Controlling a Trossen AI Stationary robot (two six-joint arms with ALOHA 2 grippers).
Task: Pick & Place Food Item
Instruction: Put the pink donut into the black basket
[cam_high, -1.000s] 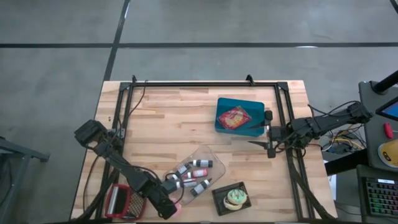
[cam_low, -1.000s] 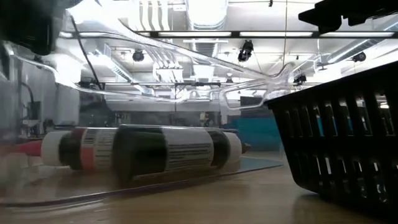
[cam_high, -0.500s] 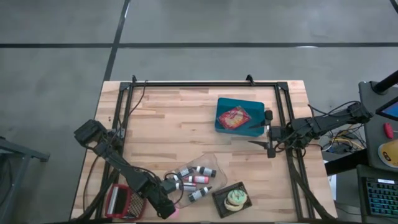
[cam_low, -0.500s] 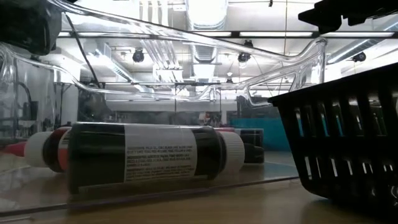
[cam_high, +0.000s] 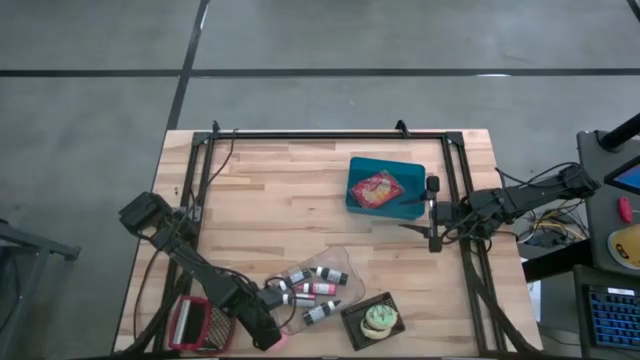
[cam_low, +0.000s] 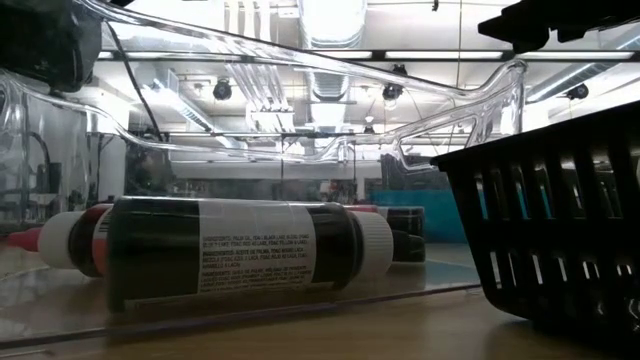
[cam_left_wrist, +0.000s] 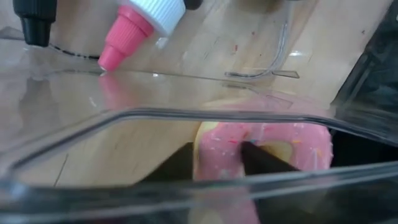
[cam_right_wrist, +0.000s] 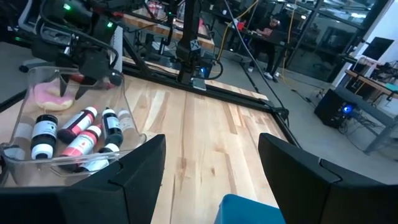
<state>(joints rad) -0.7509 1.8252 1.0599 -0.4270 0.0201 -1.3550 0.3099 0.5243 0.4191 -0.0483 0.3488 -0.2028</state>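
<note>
- The worktop (cam_high: 300, 190) carried a teal box (cam_high: 378, 187), a clear tray (cam_high: 345, 262) of bottles (cam_high: 318, 288), a black basket (cam_high: 368, 318) and a red grater (cam_high: 195, 323).
- Bottle label print in the low view was too small to read.
- The left tool (cam_left_wrist: 214, 158) reached down beside the tray, its fingers (cam_left_wrist: 258, 158) half closed on either side of the pink donut's (cam_left_wrist: 273, 146) ring; the right tool (cam_right_wrist: 211, 165) gaped, empty, by the box.

The table (cam_high: 270, 195) carries one clear plastic container (cam_high: 335, 254), five small bottles (cam_high: 318, 289) lying in it, one pink donut (cam_left_wrist: 264, 149), one teal tray (cam_high: 355, 195) with one red packet (cam_high: 378, 188), one black basket (cam_high: 352, 318) with one cupcake (cam_high: 380, 319), and one red basket (cam_high: 196, 322).
</note>
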